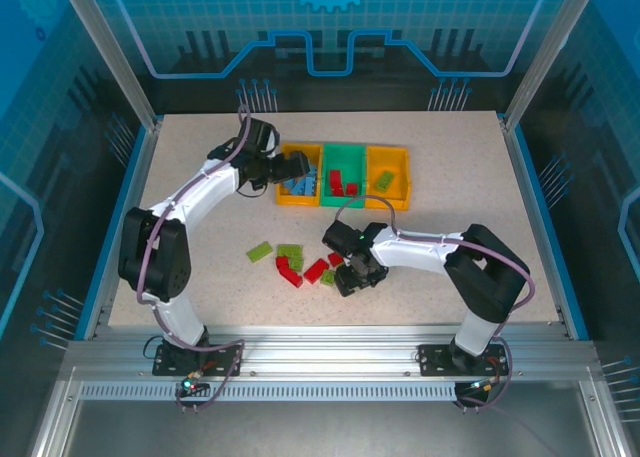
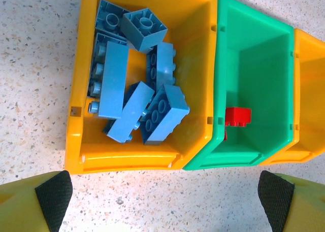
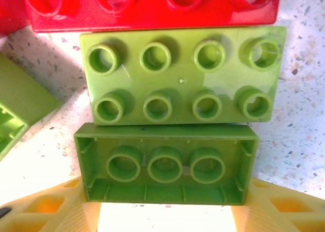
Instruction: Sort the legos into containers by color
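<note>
We see three joined bins in a row near the far edge of the worktop (image 1: 500, 227), about midway along it. The left orange-yellow bin (image 2: 76, 90) holds a heap of blue bricks (image 2: 133, 74). The green bin (image 2: 264, 54) in the middle holds red bricks (image 1: 341, 183), and the right orange-yellow bin (image 1: 400, 167) holds one light-green brick (image 1: 383, 180). The left gripper (image 1: 292, 167) hangs at the left orange-yellow bin with its jaws spread wide and nothing between them. In its wrist view the black pads (image 2: 53, 191) stand far apart over bare worktop just outside the bins' rims. Toward the near edge of the worktop, around its middle, lie loose light-green bricks (image 1: 260, 250) and, mixed in among them, loose red bricks (image 1: 290, 272). The right gripper (image 1: 352, 277) is down at the right end of this scatter. In its wrist view an upturned light-green brick (image 3: 165, 163), hollow side up, lies between the yellow fingers (image 3: 51, 209), which stand at its two short ends. The jaws are neither wide nor shut, and we cannot tell whether they press on the brick. Touching its far long side is a studs-up light-green brick (image 3: 183, 74), with a long red brick (image 3: 152, 6) just beyond and another light-green piece (image 3: 20, 105) off to the left.
</note>
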`<state>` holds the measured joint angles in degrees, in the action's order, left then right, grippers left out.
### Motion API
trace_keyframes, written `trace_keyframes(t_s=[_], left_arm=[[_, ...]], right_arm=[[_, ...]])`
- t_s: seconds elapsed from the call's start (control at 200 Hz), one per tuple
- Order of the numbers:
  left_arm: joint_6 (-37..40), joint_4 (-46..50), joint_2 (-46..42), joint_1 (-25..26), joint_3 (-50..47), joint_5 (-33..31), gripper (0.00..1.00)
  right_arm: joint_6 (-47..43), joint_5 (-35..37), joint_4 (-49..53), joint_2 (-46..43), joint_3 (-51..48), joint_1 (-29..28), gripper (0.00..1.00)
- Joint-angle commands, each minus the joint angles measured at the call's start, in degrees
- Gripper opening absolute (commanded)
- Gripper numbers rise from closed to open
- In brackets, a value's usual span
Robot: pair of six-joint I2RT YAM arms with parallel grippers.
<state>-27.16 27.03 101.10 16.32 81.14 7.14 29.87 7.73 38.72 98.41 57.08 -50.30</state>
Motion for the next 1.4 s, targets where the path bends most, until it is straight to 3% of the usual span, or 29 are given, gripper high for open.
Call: trace_keyframes(t_s=[0.0,0.39,0.64,0.785,0.985,1.16,1.396], left_arm=[[-1.2,-0.6,-2.3,0.3,-1.8,-0.8,0.99],[-2.0,-1.3,-3.5,0.3,-4.5,-0.7,0.99],[-3.0,-1.0,-4.8,0.3,-6.5,-0.7,0.99],[-3.5,0.0,-7.0,0.8,-10.0,-1.3,0.99],[-4.9,0.6,-11.9,2.3,-17.3,-2.1,0.99],[-5.4,1.6,-14.2,4.7,-22.1,-3.4,0.99],[-6.2,2.7,-14.3,7.9,-24.3,-3.6,0.99]], right_arm=[[-1.4,1.2,-1.3,-1.2,-2.6,0.3,0.62],[0.1,4.2,2.6,-11.2,-3.1,2.2,0.59],[-4.1,2.3,3.9,-15.1,2.4,14.4,0.59],[-9.2,2.5,3.8,-9.7,9.8,22.3,0.59],[-13.2,1.9,5.6,4.9,25.0,29.9,0.57],[-13.5,1.2,8.9,15.8,36.6,31.8,0.56],[-12.8,2.7,11.8,22.0,43.8,32.8,0.6]])
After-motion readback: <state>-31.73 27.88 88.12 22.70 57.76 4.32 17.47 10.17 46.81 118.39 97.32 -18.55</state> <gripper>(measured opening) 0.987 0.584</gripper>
